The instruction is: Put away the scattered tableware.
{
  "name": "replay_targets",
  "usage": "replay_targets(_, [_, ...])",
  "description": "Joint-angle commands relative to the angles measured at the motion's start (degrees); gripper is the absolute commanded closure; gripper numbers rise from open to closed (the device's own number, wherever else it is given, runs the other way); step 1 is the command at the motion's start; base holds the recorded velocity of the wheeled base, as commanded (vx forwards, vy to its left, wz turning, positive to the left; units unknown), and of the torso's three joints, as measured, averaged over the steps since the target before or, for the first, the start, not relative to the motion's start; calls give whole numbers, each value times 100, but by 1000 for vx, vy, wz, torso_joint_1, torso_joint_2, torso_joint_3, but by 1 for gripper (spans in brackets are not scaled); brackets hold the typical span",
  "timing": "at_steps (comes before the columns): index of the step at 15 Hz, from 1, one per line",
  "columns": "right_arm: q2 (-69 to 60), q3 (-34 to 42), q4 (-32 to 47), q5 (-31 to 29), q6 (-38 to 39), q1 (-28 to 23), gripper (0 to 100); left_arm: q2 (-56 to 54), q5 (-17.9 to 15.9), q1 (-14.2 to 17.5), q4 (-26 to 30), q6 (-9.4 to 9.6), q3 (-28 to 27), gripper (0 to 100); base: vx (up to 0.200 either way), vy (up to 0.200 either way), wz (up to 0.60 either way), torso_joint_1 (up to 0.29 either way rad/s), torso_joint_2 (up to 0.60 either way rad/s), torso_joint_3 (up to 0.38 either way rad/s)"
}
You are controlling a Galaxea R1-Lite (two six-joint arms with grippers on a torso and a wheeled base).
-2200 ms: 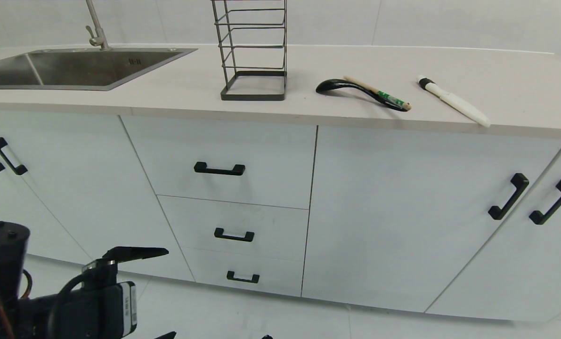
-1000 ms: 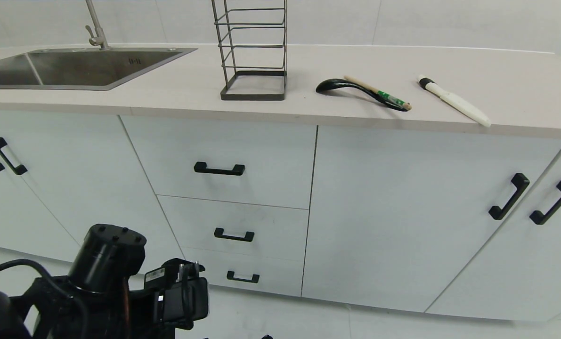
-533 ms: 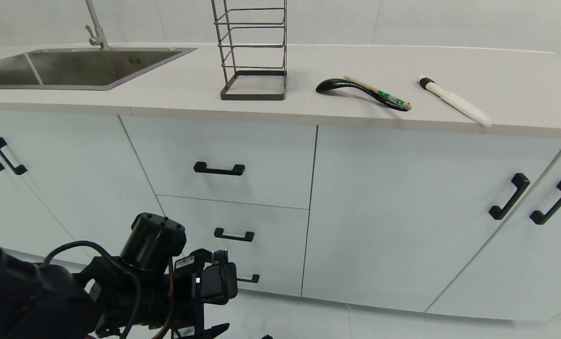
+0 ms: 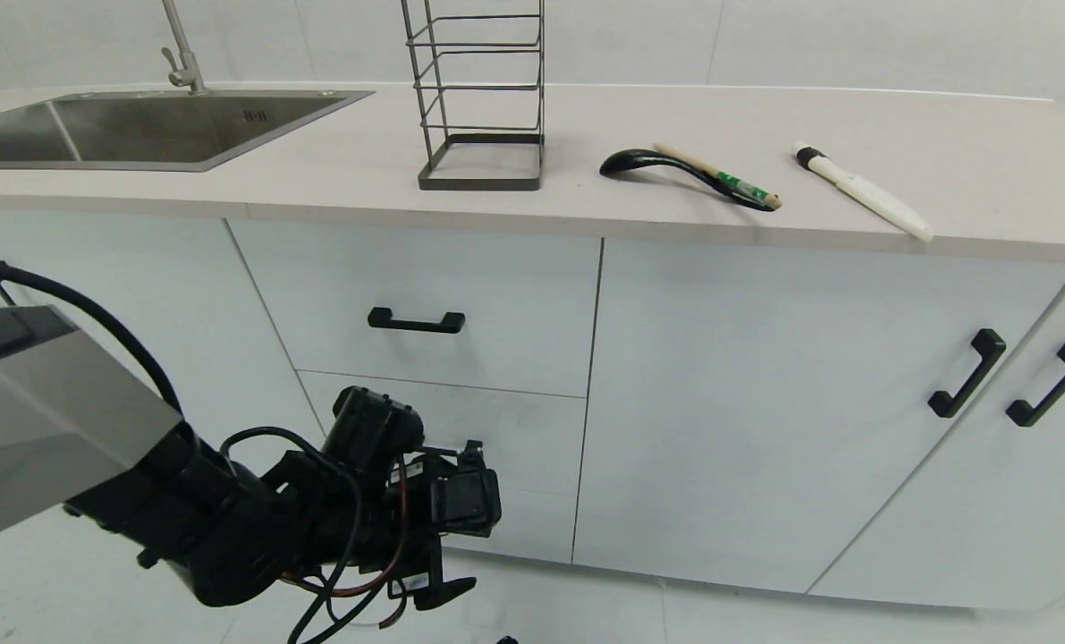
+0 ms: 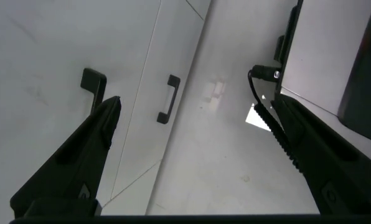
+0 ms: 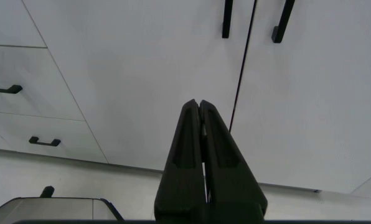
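While every drawer below was shut, the black curved ladle (image 4: pixel 653 165) lay loose on the pale surface (image 4: pixel 317 183). A wooden stick with a green band (image 4: pixel 720 177) touched the ladle's handle. The white knife with a black collar (image 4: pixel 863 192) lay apart at three o'clock of the pair, close to the front edge. All three looked dropped rather than stored. The dark wire rack (image 4: pixel 481 98) stood at nine o'clock of the ladle, and the steel sink (image 4: pixel 139 125) lay farther out the same way.

Nothing had been picked up, so the task seemed barely begun, and a drawer probably had to open first. That would explain the left gripper (image 5: pixel 197 106) sitting low at six o'clock of the rack, under the top drawer handle (image 4: pixel 417 320). It faced the two lower black drawer handles (image 5: pixel 167 99). Its fingers (image 5: pixel 79 155) were spread wide, gripped nothing and touched nothing, with the drawer fronts showing in the gap between them. The right gripper (image 6: pixel 200 109) was held before the white cabinet doors (image 6: pixel 142 74). Its fingers (image 6: pixel 188 149) were pressed flat together and empty, likely because that arm had no job yet.
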Motion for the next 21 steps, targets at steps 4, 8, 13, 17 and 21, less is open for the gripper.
replay_targets(4, [5,0,0,2,1,-7,100,589,25,223,-146,-5,-402,0,0,0,0,0,0,0])
replay_targets(8, [5,0,0,2,1,2,100,607,69,505,-163,13,-437,0,0,0,0,0,0,0])
replay_targets(13, [5,0,0,2,1,-7,100,756,368,514,-497,13,-437,0,0,0,0,0,0,0])
replay_targets(17, [5,0,0,2,1,-7,100,958,693,470,-778,30,-437,0,0,0,0,0,0,0])
replay_targets(21, [5,0,0,2,1,2,100,1002,764,487,-858,30,-464,0,0,0,0,0,0,0])
